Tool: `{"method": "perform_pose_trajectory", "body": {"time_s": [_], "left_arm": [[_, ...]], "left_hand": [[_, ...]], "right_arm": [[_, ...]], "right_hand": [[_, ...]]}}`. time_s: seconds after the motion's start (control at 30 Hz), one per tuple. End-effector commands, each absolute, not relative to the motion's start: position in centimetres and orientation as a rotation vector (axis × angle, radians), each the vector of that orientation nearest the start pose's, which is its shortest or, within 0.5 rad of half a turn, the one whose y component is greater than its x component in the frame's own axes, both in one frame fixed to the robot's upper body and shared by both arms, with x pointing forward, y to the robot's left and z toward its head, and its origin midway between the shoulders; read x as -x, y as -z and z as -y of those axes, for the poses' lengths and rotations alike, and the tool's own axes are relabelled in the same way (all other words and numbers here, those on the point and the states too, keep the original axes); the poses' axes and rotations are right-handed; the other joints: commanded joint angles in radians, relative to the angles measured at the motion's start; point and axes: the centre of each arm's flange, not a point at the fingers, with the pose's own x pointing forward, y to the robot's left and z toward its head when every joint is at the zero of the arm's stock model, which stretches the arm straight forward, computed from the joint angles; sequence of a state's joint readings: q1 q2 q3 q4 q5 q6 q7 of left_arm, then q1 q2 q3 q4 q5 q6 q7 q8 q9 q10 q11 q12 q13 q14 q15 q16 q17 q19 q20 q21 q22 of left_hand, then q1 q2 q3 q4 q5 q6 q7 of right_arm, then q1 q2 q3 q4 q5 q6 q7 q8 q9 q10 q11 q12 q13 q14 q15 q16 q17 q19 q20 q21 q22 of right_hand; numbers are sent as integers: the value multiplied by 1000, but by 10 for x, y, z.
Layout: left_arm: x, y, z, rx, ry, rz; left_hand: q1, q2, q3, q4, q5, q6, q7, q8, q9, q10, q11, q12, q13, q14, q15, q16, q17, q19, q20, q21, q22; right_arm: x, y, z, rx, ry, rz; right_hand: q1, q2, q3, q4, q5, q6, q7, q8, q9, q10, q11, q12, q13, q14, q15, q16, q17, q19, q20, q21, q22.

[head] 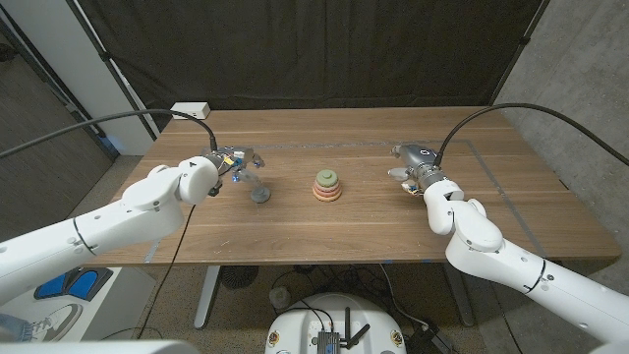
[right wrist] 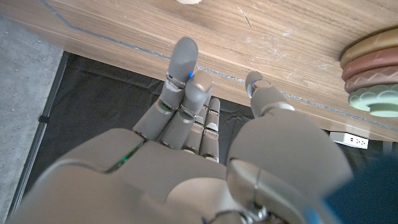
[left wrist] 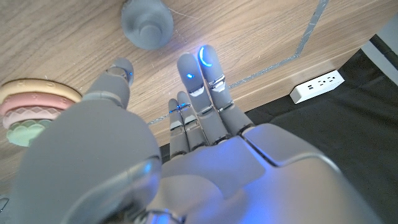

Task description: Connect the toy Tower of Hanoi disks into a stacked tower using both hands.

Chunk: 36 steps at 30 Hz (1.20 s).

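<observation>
The disk stack [head: 328, 186] sits dead centre on the wooden table [head: 295, 231] in the head view, a green disk on top, pink and tan rings beneath it. At nine o'clock from it, a short way off, a lone grey disk [head: 260, 195] with a raised knob lies on the wood. And there's the left hand [head: 234, 162], hovering at about ten o'clock from that grey piece, fingers close together, nothing in them. Over at three o'clock from the stack, well apart, the right hand [head: 413, 163] hangs with its fingers loosely parted, empty as well. A white power strip [head: 191, 109] lies at the table's far edge, around eleven o'clock.

Left wrist view now: the left hand [left wrist: 186, 137] reaches out with fingers [left wrist: 208, 68] straight and close together, thumb off to the side, blue lights glowing at the tips. The grey disk [left wrist: 147, 23] lies just beyond the fingertips, not touched. The disk stack [left wrist: 32, 111] peeks in beside the thumb, and the power strip [left wrist: 318, 85] shows against the dark backdrop.

Right wrist view: the right hand [right wrist: 199, 143] has its fingers [right wrist: 185, 59] extended toward the table's edge, gripping nothing, with the disk stack [right wrist: 373, 71] off on the thumb side
</observation>
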State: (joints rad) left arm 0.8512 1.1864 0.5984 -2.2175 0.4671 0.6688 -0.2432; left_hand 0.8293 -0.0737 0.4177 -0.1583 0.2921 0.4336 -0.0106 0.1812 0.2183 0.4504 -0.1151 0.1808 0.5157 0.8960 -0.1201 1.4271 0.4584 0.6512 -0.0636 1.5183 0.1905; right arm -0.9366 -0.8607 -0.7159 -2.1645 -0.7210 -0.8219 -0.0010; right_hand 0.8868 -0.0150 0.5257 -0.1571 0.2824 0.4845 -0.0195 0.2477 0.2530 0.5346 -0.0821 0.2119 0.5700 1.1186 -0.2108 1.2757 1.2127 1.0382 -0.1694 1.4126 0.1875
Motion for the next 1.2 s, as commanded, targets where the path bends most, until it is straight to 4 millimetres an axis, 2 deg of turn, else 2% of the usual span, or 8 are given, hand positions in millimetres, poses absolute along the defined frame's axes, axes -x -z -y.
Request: {"method": "perform_pose_trajectory", "body": {"time_s": [0.03, 0.6, 1.2], "left_arm": [[-526, -25, -280, -1667, -31, 225], [-538, -14, -281, -1702, 32, 192], [-547, 2, -280, -1732, 3, 206]], "left_hand": [[-10, -7, -8, 4, -2, -17, 4, 0, 0, -16, 4, -1, 0, -10, -97, -3, 1, -9, -121, -3, 1], [-42, -13, -25, 11, -11, -58, 11, 1, -4, -60, 18, 2, -10, -26, -96, -8, -2, -14, -113, -11, -2], [-55, -14, -33, 10, -19, -43, 12, 15, -6, -39, 13, 19, -17, -24, -96, -5, -3, -12, -106, -14, -2]], "right_arm": [[-528, 25, 203, 1464, 249, 395], [-530, 28, 203, 1470, 224, 381], [-530, 30, 202, 1476, 217, 364]], "right_hand": [[-2, 5, 1, 4, 10, 8, -1, 0, 2, 8, 2, 8, 4, -2, -9, 1, 3, 0, -50, -2, 1], [14, 15, 11, -6, 24, 11, -3, -2, 2, 10, -1, 6, 8, -4, -9, 1, 1, 0, -50, -2, 2], [6, 16, 10, -4, 31, 8, -1, -5, 2, 9, 2, 4, 10, -7, -9, -3, -2, -3, -50, -2, 1]]}}
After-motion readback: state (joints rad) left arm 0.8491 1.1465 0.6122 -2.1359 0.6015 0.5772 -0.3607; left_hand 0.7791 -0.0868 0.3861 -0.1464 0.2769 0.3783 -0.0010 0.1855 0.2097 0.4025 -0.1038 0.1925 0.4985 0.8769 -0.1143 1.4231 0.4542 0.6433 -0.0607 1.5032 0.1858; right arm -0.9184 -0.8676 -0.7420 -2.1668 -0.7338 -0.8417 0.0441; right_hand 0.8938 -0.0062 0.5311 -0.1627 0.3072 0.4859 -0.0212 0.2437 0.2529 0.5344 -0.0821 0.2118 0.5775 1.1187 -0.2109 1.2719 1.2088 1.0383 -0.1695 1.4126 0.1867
